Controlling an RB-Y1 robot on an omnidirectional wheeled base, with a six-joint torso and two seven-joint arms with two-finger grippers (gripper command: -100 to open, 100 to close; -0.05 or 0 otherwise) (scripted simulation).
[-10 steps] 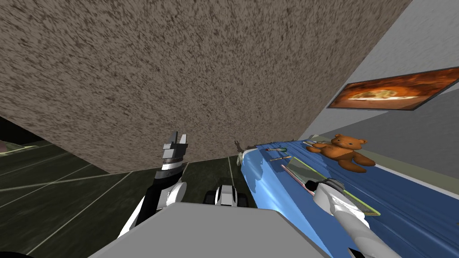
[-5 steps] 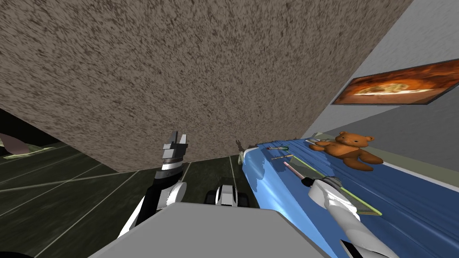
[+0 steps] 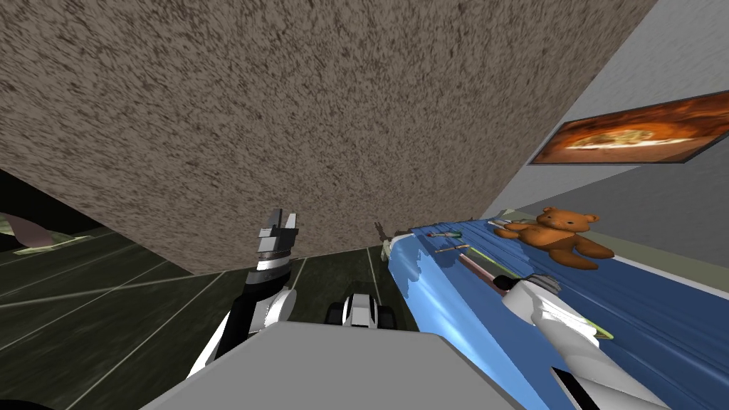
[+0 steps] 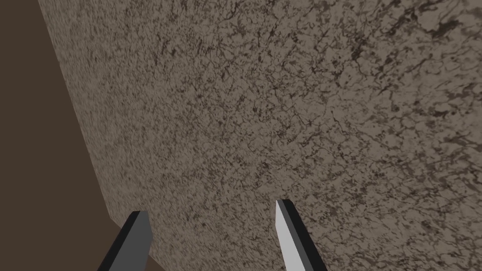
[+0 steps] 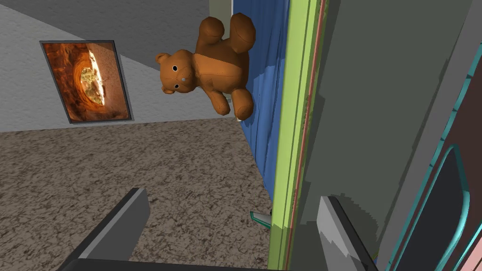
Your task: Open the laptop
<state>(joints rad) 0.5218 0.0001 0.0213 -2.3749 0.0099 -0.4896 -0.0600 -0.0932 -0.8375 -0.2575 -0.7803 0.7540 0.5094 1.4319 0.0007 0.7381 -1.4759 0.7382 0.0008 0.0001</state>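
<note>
One laptop (image 5: pixel 357 94), one teddy bear (image 5: pixel 212 70)

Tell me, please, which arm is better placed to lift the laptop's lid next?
Right, probably. The right gripper is open astride the green edge of the laptop on the blue bed; the left gripper stands open facing the speckled wall, away from it.

The bed (image 3: pixel 662 320) stands on the robot's right, its end near the wall ahead (image 3: pixel 320 107). The laptop (image 5: pixel 376 117) lies partly open on it, and the teddy bear (image 3: pixel 562 235) lies beyond the laptop, near the side wall (image 3: pixel 662 206), below a hung picture (image 3: pixel 633 139). The right gripper (image 5: pixel 233 195) straddles the laptop's edge. The left gripper (image 4: pixel 211 206) hangs left of the bed, facing the wall ahead.
</note>
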